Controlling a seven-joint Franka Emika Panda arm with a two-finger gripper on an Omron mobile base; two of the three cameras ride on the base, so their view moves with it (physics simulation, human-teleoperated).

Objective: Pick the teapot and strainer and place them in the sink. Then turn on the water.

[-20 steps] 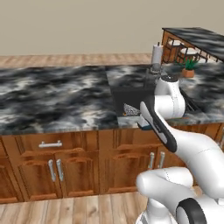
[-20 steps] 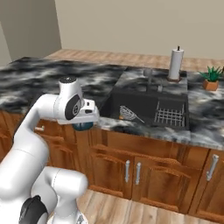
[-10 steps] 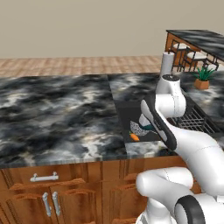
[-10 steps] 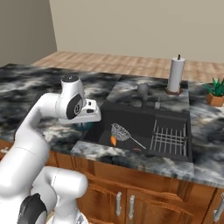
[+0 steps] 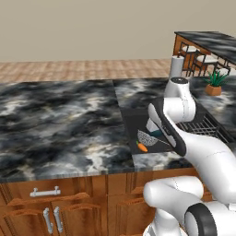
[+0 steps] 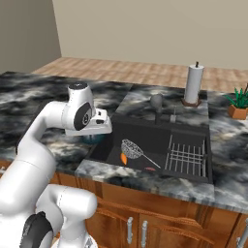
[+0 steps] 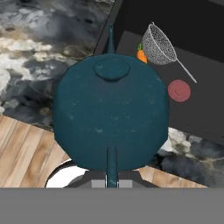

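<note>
Marbled counter (image 5: 60, 124), black sink (image 6: 160, 127), mesh strainer (image 7: 159, 43) inside, jaws clamped on round teal teapot (image 7: 111, 111)

strainer (image 6: 131, 149) lies in the sink (image 6: 189, 133), teapot (image 7: 111, 112) above the counter (image 5: 60, 124) beside it.

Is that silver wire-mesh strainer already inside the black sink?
Yes: the silver wire-mesh strainer lies on the floor of the black sink, beside a small orange carrot.

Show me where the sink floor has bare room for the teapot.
Bare black floor lies in the sink in front of the strainer, and along the near left wall. Crowded spots: strainer with carrot at back, wire rack on the right. The teapot is in the gripper.
</note>
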